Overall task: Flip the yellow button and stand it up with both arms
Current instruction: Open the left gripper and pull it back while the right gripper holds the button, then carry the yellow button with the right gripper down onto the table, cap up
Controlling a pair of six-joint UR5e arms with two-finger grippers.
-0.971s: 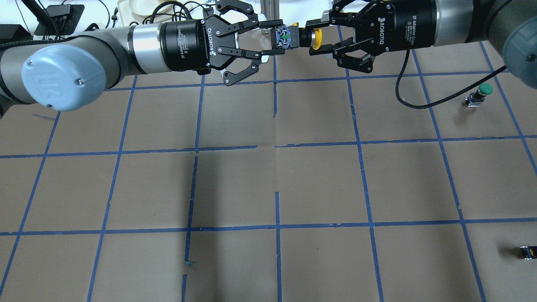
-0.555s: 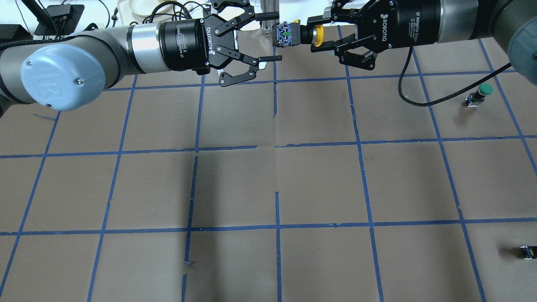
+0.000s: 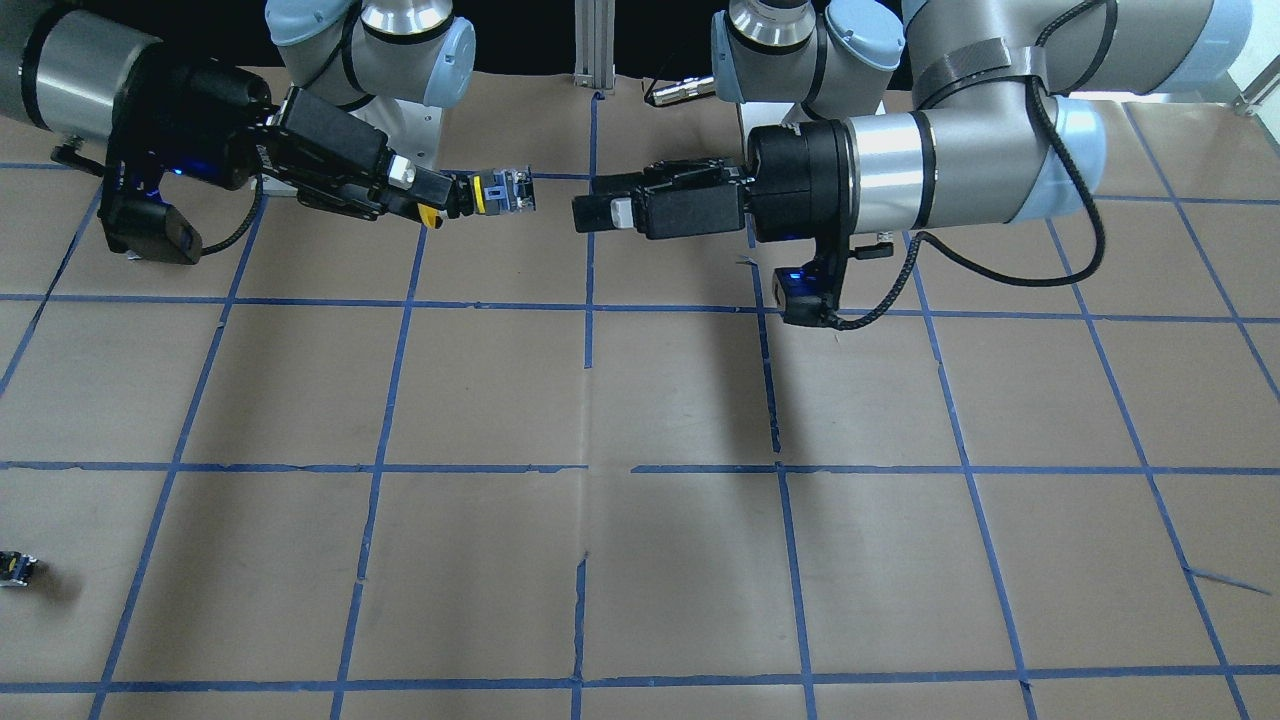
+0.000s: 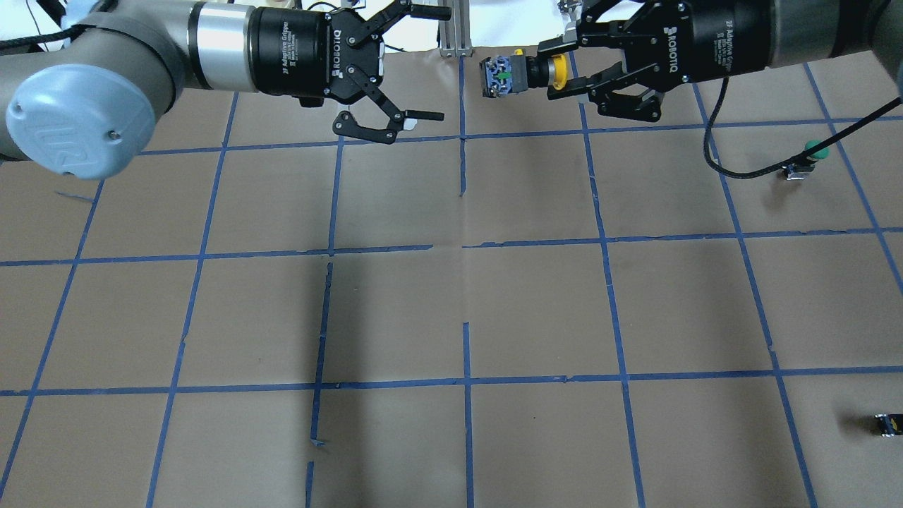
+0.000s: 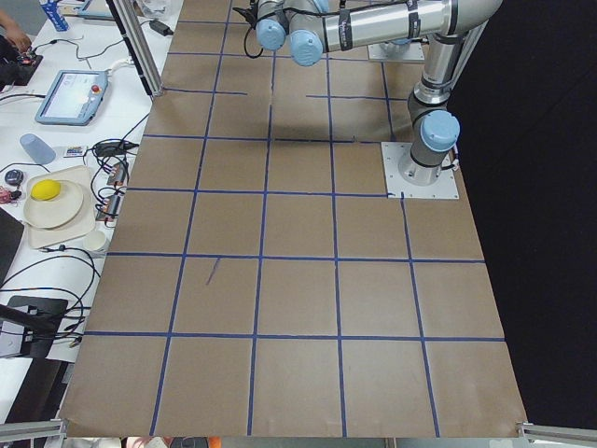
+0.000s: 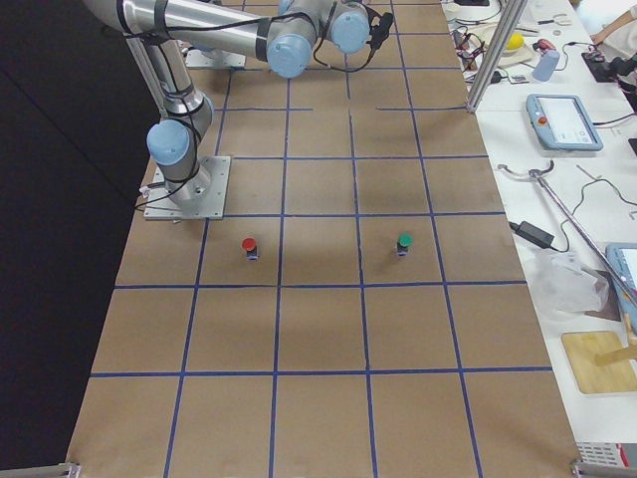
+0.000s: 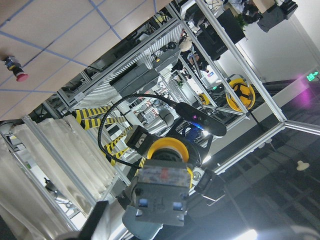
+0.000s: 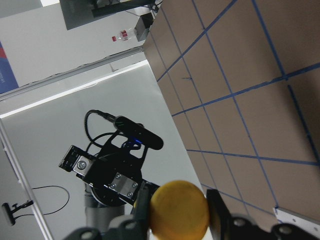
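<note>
Right gripper (image 4: 552, 70): jaws closed on the cap end of the yellow button (image 4: 509, 75), which is held level in the air over the middle of the table. Its block end faces the left gripper (image 4: 429, 63), whose jaws stand wide, empty and apart from it. Judged: button lifted and in one gripper only; standing it on the table (image 4: 536, 310) is not yet done. Count: one yellow button, one green-capped button (image 4: 813, 151), one red-capped button (image 6: 249, 245), two arms.
</note>
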